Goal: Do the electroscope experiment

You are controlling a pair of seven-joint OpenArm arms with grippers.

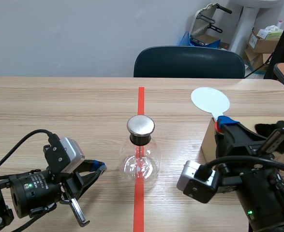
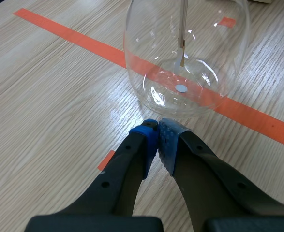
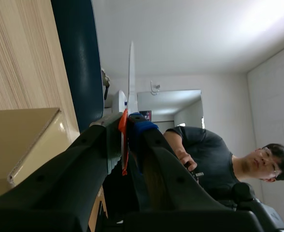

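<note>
Table: flask, centre.
Left gripper: together, empty.
Right gripper: clamps white paddle.
Risk: low sweep may topple flask.

place: lab-like workroom | cues: tape-marked table; chair; cardboard boxes

On my screen I see a table of light wood, and behind its far edge a dark blue chair stands before a plain pale grey wall. In the corner, beside a white pillar, there are cardboard boxes, a blue bag and a folded grey metal frame. The right wrist camera shows me a white ceiling, brightly lit.
</note>
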